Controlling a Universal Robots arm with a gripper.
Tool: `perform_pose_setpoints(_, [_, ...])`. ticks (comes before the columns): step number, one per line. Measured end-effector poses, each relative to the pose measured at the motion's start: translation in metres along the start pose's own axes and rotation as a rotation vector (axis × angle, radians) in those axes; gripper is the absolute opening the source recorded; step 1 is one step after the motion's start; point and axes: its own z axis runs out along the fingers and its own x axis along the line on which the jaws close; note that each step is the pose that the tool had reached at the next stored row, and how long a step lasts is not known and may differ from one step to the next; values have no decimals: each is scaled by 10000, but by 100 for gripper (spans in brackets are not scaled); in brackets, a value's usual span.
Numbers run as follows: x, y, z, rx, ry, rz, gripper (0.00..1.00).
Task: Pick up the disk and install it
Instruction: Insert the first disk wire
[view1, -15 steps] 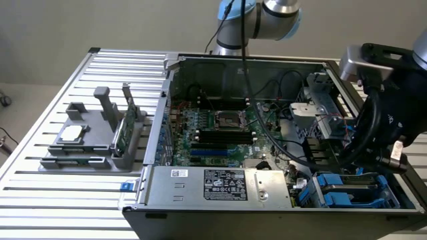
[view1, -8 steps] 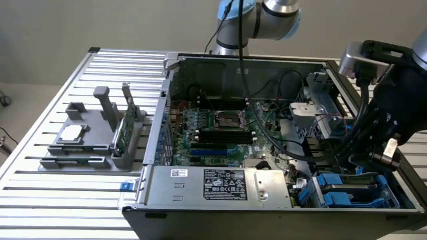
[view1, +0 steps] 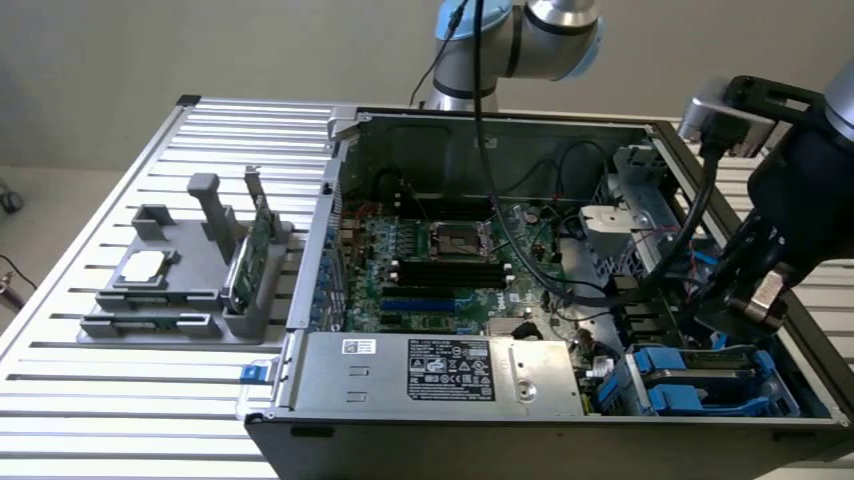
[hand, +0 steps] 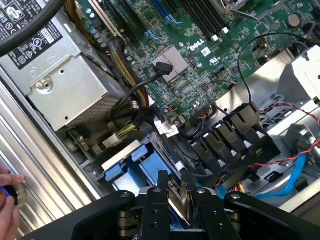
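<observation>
**Largest to smallest.** Slatted aluminium tabletop (view1: 134, 420) bearing an open black-and-grey steel computer case (view1: 467, 450). The black robot hand (hand: 175, 181) hangs inside the case's corner, directly above the drive bay; whether it is clamped on anything cannot be told. The disk (hand: 142, 162), a silver-grey drive in a blue plastic carrier, lies at the bay mouth just beyond the hand.

**Likely hazards:**
- A tilted carrier could jam against the bay rails.
- The black connectors with red and blue leads (hand: 235, 125) beside the bay could snag or be pinched.
- A person's fingers hold a small round object over the tabletop, close to the arm.
</observation>
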Motion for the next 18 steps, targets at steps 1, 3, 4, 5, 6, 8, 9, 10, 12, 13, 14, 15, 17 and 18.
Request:
perform_pose_setpoints(1, [0, 0, 0, 1, -8, 185, 25])
perform_pose_setpoints(3, [0, 0, 0, 4, -25, 554, 25])
perform_pose_setpoints(4, [0, 0, 1, 5, -33, 734, 25])
perform_pose_setpoints(5, [0, 0, 0, 7, -41, 920, 25])
perform_pose_setpoints(6, [0, 0, 0, 8, -49, 1088, 25])
perform_pose_setpoints(8, [0, 0, 0, 10, -66, 1464, 25])
perform_pose_setpoints(9, [0, 0, 0, 12, -74, 1644, 25])
perform_pose_setpoints(10, [0, 0, 1, 13, -82, 1823, 25])
perform_pose_setpoints(12, [0, 0, 1, 16, -99, 2188, 25])
perform_pose_setpoints(13, [0, 0, 1, 17, -107, 2367, 25])
perform_pose_setpoints(14, [0, 0, 1, 18, -115, 2548, 25])
perform_pose_setpoints(15, [0, 0, 1, 19, -123, 2727, 25])
perform_pose_setpoints(17, [0, 0, 1, 22, -139, 3086, 25])
perform_pose_setpoints(18, [0, 0, 2, 23, -148, 3282, 25])
